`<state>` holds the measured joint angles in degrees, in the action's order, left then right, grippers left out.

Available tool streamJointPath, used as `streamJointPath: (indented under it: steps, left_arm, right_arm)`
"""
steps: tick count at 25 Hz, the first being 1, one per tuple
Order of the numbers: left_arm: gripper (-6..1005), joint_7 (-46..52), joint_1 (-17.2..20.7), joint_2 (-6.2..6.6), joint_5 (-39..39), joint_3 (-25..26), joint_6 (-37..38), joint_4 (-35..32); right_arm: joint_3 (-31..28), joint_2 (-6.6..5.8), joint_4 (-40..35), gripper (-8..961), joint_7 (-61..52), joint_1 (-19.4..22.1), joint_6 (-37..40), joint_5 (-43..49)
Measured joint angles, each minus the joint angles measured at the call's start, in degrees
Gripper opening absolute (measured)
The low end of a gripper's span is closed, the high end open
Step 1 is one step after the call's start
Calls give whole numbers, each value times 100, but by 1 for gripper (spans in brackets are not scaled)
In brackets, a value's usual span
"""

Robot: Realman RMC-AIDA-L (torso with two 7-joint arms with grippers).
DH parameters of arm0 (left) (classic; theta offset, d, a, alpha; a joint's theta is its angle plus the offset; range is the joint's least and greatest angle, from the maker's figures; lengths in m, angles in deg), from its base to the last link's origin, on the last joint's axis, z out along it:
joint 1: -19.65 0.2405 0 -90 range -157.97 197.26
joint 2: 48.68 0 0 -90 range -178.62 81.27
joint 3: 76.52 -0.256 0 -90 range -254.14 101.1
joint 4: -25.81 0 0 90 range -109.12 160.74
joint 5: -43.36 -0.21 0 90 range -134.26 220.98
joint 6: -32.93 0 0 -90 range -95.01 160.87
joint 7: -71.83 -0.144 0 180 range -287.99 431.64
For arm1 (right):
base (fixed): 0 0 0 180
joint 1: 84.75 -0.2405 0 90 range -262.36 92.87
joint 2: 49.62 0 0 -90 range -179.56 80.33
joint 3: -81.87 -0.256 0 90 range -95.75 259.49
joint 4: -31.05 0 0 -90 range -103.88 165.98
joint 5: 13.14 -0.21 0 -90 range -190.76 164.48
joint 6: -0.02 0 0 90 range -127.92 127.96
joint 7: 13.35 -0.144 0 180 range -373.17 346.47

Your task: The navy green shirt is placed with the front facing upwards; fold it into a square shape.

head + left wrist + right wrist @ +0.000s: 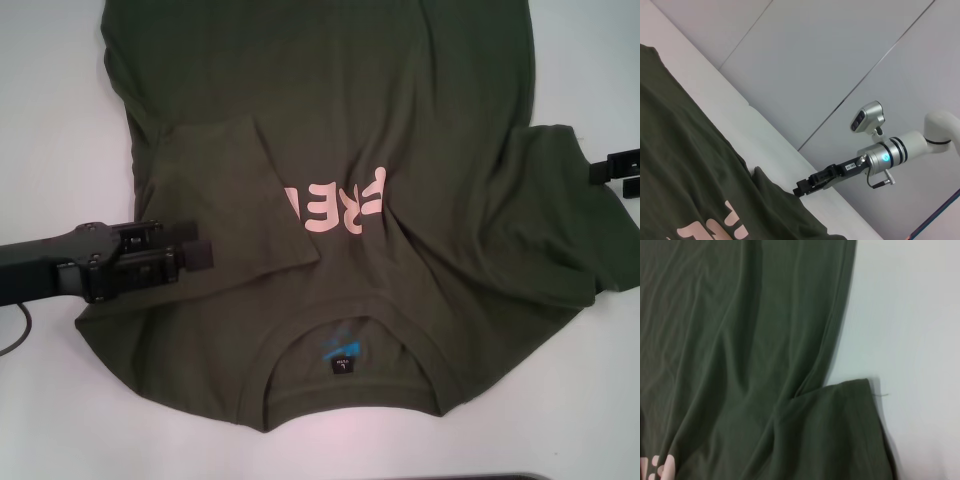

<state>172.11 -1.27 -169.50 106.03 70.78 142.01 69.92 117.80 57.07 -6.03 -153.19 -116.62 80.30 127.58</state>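
My left gripper (200,250), fingers apart, hovers over the shirt (400,120); my right gripper (622,176), fingers apart, sits beside its sleeve.

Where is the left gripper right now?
Head view: the left gripper hovers over the shirt's folded-in left sleeve, beside the pink lettering.

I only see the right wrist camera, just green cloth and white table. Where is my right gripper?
Observer: The right gripper is open and holds nothing, right beside the dark green shirt at its right sleeve.
Operator: Is the other sleeve folded?
Observer: Yes. The left sleeve lies folded in over the chest and covers part of the pink lettering.
Operator: Where's the left gripper?
Observer: The left gripper is over the shirt's left edge, beside that folded sleeve.
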Motion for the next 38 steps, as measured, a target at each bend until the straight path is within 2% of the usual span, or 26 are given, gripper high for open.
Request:
streamJointPath:
  steps: [14,38]
  left_arm:
    - [613,0,0,-2,0,9,-50,0]
    - [612,0,1,-2,0,18,-72,0]
  right_arm:
    - [203,38,80,728,-26,-60,-170,0]
    - [212,71,209,728,-2,-98,-112,-22]
